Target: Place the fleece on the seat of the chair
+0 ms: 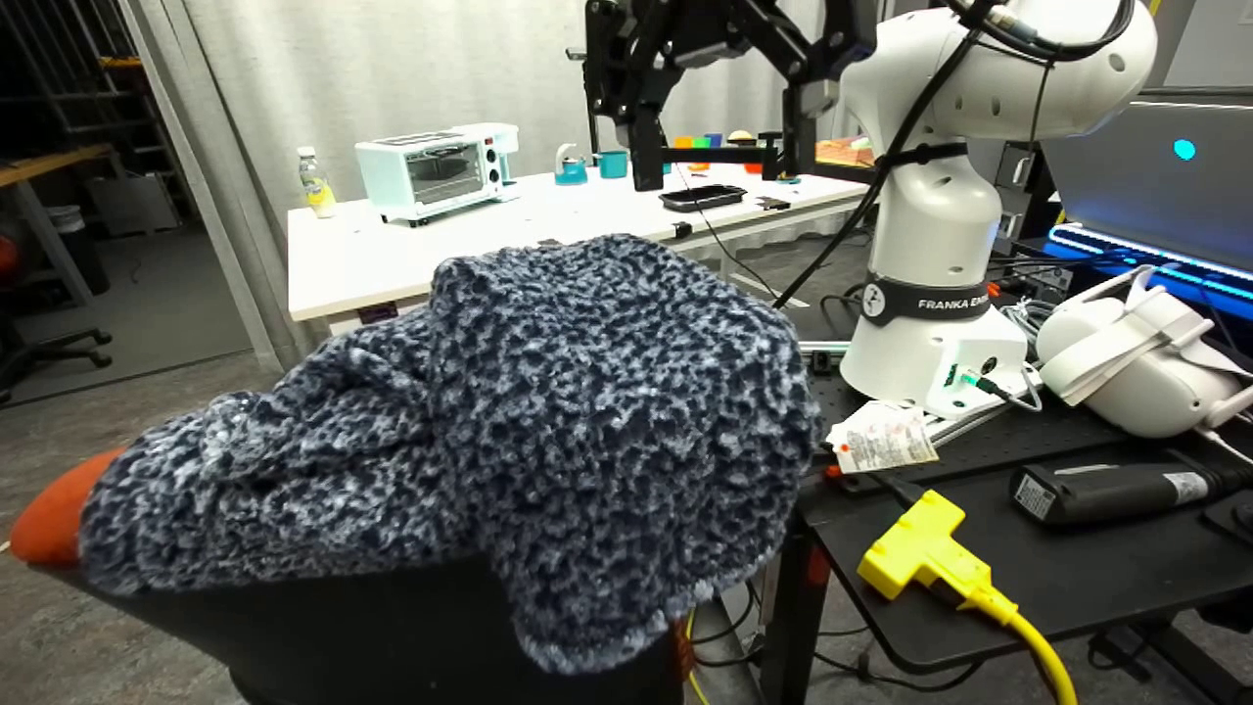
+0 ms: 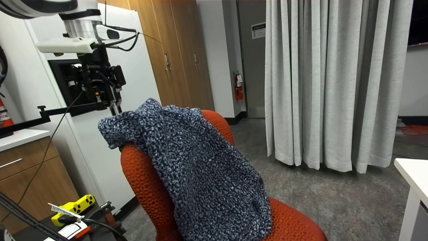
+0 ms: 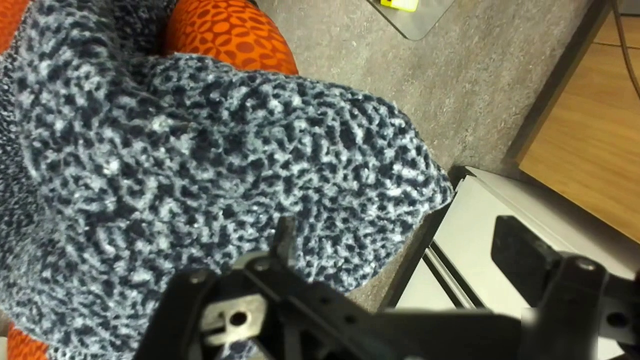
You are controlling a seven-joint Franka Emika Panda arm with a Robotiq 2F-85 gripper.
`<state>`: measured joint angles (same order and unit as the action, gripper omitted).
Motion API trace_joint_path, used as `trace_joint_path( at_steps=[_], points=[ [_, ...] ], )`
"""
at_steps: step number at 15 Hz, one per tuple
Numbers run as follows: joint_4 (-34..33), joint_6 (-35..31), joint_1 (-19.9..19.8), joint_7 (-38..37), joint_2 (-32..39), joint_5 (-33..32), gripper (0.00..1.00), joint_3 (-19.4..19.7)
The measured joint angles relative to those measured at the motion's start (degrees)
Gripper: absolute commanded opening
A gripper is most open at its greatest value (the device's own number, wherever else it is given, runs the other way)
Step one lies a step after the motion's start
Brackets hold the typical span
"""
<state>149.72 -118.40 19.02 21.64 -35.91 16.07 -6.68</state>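
Note:
The speckled navy and pale grey fleece (image 1: 626, 411) drapes over the top of the orange chair's backrest. In an exterior view the fleece (image 2: 207, 167) runs down the front of the backrest, its lower part reaching the seat of the chair (image 2: 294, 221); one end hangs over the back. The wrist view shows the fleece (image 3: 225, 165) below, with orange chair fabric (image 3: 230, 37) beside it. My gripper (image 1: 724, 176) is open and empty above the fleece. In the wrist view the gripper (image 3: 400, 237) has one finger over the fleece and one past its edge. The fingertips (image 2: 115, 108) look close to the fleece; contact is unclear.
A white table (image 1: 392, 250) holds a toaster oven (image 1: 440, 171), a bottle (image 1: 315, 183) and a black tray (image 1: 702, 198). A black bar (image 2: 73, 108) extends near the gripper. A yellow power outlet block (image 1: 915, 543) and a headset (image 1: 1136, 362) lie by the robot base.

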Motion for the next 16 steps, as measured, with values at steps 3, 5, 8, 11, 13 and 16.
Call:
trace_joint_path(
  at_steps=[3,5,8,11,13,16],
  points=[
    [0.77,-0.72,1.92,0.38,1.03,-0.33,1.00,-1.96],
    [1.14,-0.84,3.27,0.41,1.39,-0.36,1.00,-2.90],
    [1.93,-1.64,3.91,1.42,2.14,-1.81,1.00,-3.39],
    [2.75,-5.36,3.94,2.62,3.86,-5.26,1.00,-3.63],
    [3.41,-8.77,4.12,2.68,5.39,-7.33,1.00,-4.70],
    [3.88,-13.27,4.97,2.68,8.09,-8.10,0.98,-5.91]
  ],
)
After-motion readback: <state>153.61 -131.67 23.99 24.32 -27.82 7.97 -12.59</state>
